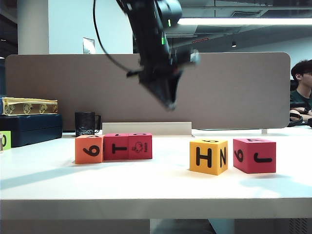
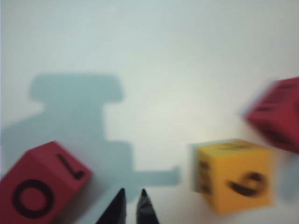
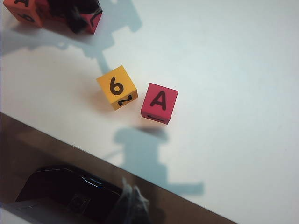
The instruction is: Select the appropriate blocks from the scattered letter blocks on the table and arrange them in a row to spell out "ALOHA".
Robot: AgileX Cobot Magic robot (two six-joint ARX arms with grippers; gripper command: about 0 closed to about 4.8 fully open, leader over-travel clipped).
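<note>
Exterior view: the left gripper [image 1: 169, 103] hangs in the air well above the table [image 1: 146, 187], pointing down, carrying nothing; its fingertips are blurred here. Below it and to its left, three letter blocks stand touching in a row: an orange block [image 1: 88, 149] showing 6, a pink-red block [image 1: 116, 146] showing T, and a second pink-red block [image 1: 140, 146] with an animal drawing. Below it and to its right stand a yellow block [image 1: 208, 156] showing H and N, and just beside it, apart, a third pink-red block [image 1: 254, 155] showing J. The right gripper does not appear in this view. Left wrist view: the left gripper [image 2: 132, 196] has its fingertips [image 2: 119, 197] drawn nearly together with a narrow gap, grasping nothing. A pink-red block [image 2: 42, 184] with O and L faces lies just to one side of the tips; the yellow block [image 2: 236, 173] lies to the other side, with another pink-red block [image 2: 278, 114] beyond it, blurred. Right wrist view: the right gripper [image 3: 132, 198] is clenched and empty, suspended over the table's near edge. Ahead of it lie the yellow block [image 3: 117, 87], 6 up, and a pink-red block [image 3: 160, 103], A up, near each other but apart.
</note>
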